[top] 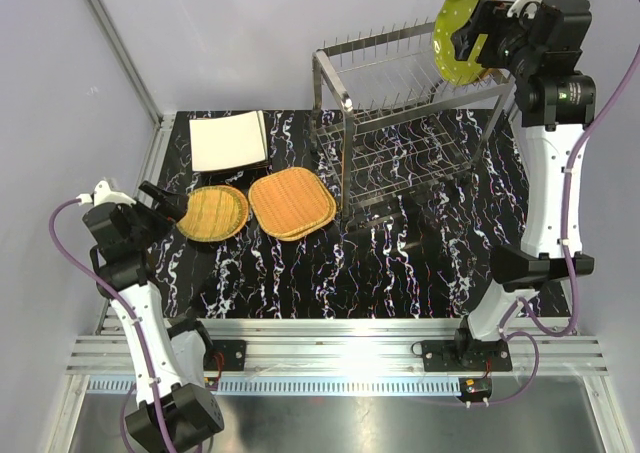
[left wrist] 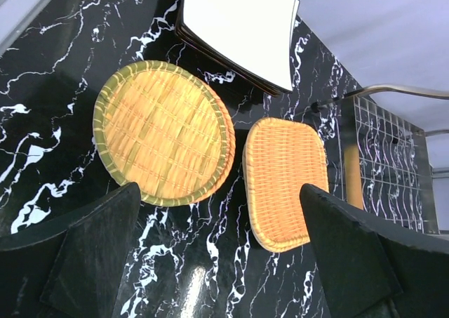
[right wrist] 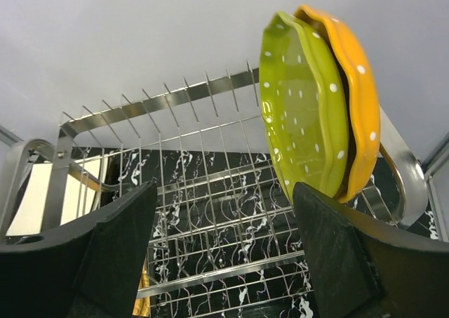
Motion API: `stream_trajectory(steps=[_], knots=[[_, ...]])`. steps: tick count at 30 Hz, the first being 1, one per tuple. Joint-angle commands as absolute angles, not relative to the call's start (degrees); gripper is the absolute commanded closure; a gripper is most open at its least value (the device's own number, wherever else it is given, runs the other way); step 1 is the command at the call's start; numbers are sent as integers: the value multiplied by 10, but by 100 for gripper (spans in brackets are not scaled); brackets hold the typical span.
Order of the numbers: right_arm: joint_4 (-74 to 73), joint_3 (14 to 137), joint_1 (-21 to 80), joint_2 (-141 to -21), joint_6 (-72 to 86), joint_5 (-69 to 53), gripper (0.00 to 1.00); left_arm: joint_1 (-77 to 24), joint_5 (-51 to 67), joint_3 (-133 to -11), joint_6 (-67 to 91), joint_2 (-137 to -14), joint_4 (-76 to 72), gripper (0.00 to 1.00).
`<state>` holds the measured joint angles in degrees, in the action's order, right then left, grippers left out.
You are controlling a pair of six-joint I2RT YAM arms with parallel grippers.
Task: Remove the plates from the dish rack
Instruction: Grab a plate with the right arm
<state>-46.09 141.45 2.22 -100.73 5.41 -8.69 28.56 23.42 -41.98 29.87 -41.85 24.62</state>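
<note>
Black marble table [top: 400, 263]: both jaws open; orange plate [right wrist: 358, 93] mostly hidden behind green plate [right wrist: 302, 114].

Round woven plates [left wrist: 165, 142], rounded-square woven plate [left wrist: 286, 181], cream square plates [left wrist: 238, 27] beyond

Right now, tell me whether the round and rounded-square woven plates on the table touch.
Apart. The left wrist view shows a narrow strip of black table between the round woven plate and the rounded-square woven plate.

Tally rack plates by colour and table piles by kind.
Green dotted plate: 1
Orange dotted plate: 1
Cream square pile: 1
Round woven pile: 1
Rounded-square woven pile: 1
Total: 2 plates in rack, 3 piles on table
</note>
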Motion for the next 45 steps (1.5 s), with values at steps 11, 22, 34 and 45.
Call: stream_trajectory(steps=[11, 22, 34, 45], knots=[[-454, 1437, 17, -1041, 72, 12, 16, 285, 256, -447, 307, -403, 258, 1], [-452, 1431, 6, -1063, 79, 17, 18, 286, 254, -440, 308, -406, 256, 1], [-446, 1438, 4, -1092, 83, 14, 19, 286, 252, -435, 311, -410, 250, 1], [-426, 1434, 4, -1114, 61, 55, 18, 286, 250, -433, 316, -413, 244, 1]])
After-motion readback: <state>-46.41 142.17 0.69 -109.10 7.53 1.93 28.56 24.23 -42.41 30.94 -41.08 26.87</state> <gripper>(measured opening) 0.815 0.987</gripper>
